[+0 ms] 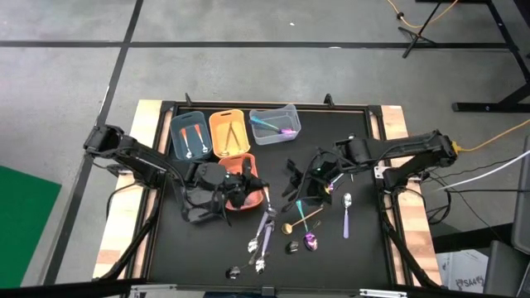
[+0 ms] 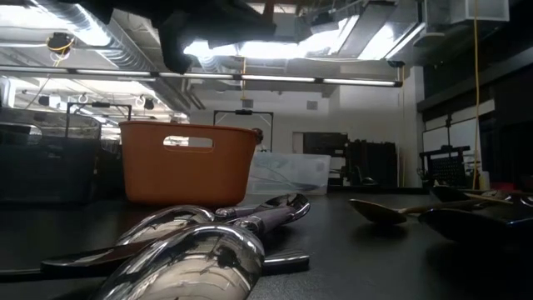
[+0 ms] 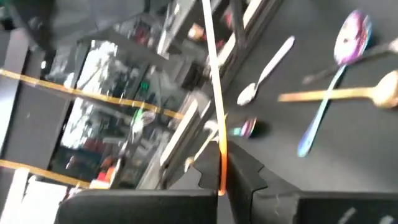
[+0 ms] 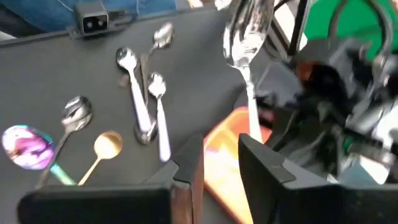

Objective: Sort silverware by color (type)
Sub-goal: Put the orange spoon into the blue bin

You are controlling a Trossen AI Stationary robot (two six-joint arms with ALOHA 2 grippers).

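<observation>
The right pincer [image 4: 221, 162] hangs over the middle of the bench [image 1: 364, 257], pinching a silver spoon [image 4: 244, 37] by the handle, so it should probably carry it level and drop it only once well inside the blue bin [image 1: 189, 135] that already holds silver pieces. The left pincer [image 1: 240, 189], pressed together on a silver spoon, sits over the orange-red bin [image 1: 258, 199]. More spoons [image 1: 263, 234] lie loose on the black bench, an orange bin [image 1: 228, 132] and clear bin [image 1: 273, 124] stand along its far edge, and grey floor surrounds it.
</observation>
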